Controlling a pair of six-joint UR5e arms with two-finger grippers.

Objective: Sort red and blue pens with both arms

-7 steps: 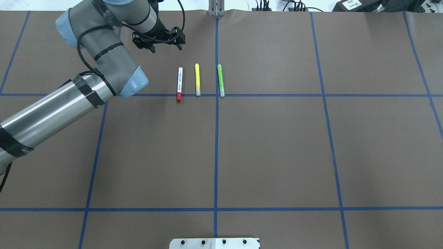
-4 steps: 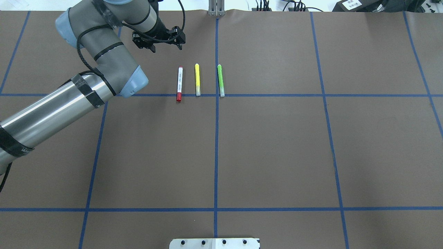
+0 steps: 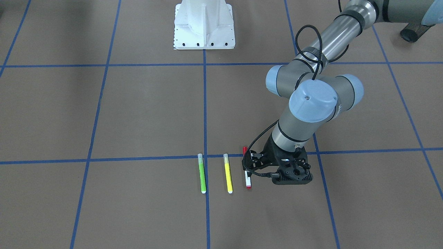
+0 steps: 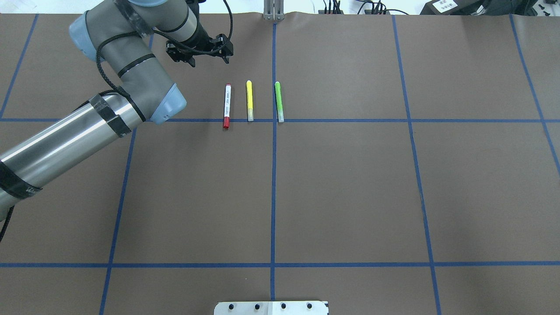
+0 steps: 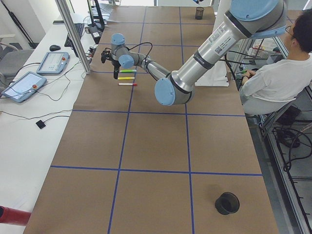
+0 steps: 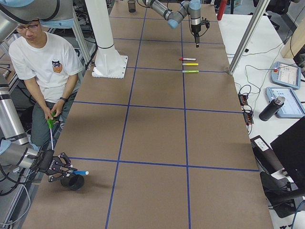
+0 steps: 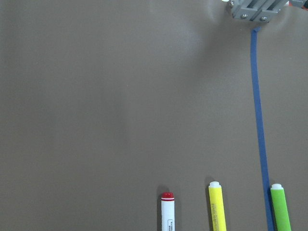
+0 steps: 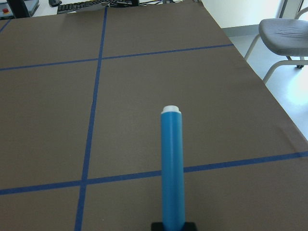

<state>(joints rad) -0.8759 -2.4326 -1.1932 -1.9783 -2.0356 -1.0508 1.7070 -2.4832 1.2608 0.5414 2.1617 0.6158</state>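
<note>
The red pen [image 4: 226, 106], a white barrel with red cap and red end, lies on the brown table left of a yellow pen [image 4: 249, 100] and a green pen [image 4: 278, 101]. My left gripper [image 4: 210, 60] hovers open and empty just beyond the red pen's far end; the left wrist view shows the red pen's tip [image 7: 167, 211] at its bottom edge. In the front-facing view the gripper body hides the middle of the red pen [image 3: 248, 182]. The blue pen [image 8: 172, 168] juts out of my right gripper [image 6: 64, 169], which is shut on it above a black cup [image 6: 72, 182].
Blue tape lines divide the table. The white pedestal base [image 3: 204, 27] stands at the robot's side. A second black cup [image 6: 131, 5] sits at the far end. A seated person [image 6: 45, 67] is beside the table near my right arm.
My left gripper has stayed where it was. The three pens have not moved.
</note>
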